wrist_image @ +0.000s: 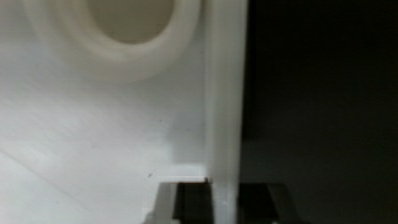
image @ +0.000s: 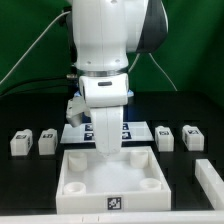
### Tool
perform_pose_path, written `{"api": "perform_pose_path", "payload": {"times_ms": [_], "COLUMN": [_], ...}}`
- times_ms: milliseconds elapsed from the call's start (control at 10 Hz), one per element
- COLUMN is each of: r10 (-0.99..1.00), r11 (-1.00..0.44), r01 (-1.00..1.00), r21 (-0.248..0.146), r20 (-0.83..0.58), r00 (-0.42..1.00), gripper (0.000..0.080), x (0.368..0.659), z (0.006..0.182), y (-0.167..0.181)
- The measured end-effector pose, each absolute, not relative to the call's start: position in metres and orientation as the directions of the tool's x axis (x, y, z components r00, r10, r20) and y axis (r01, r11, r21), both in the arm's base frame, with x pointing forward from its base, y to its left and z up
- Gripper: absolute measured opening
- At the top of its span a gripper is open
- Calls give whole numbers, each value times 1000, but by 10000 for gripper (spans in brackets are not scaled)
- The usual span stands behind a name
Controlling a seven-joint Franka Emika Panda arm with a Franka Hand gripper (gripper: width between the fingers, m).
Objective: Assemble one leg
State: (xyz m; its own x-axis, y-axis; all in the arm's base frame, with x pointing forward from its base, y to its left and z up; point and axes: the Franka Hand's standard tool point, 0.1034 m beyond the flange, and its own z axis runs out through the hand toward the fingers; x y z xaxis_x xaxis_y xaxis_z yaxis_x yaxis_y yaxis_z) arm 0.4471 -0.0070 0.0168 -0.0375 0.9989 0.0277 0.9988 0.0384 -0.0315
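Observation:
My gripper [image: 108,148] stands low over the far wall of the large white square tray [image: 75,185], at the front middle of the table. In the wrist view the two dark fingers [wrist_image: 183,200] straddle the tray's thin upright wall [wrist_image: 222,100], one on each side and touching it. The gripper [wrist_image: 222,188] is shut on that wall. A round corner socket [wrist_image: 134,25] shows beside the wall. The legs lie loose on the black table: two at the exterior view's left [image: 20,142] [image: 45,140] and two at its right [image: 165,136] [image: 192,136]. None is held.
Another white part [image: 210,176] lies at the exterior view's right edge, near the tray. The marker board [image: 78,130] lies flat just behind the tray, partly hidden by the arm. A green backdrop and cables stand behind the table.

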Motion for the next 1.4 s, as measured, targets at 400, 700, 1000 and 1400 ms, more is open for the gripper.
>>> {"api": "perform_pose_path", "payload": {"times_ms": [400, 700, 1000, 1400], "r10": [999, 998, 998, 998], "r11": [16, 19, -21, -14], "r01": [1000, 1000, 1000, 1000], "r21": [-23, 12, -3, 4], "r20": [31, 54, 61, 64], "r00": [-16, -20, 21, 14], "gripper": [55, 55, 55, 55], "x": [456, 489, 490, 490], "z": [18, 17, 17, 17], "y": [4, 41, 58, 63]}}
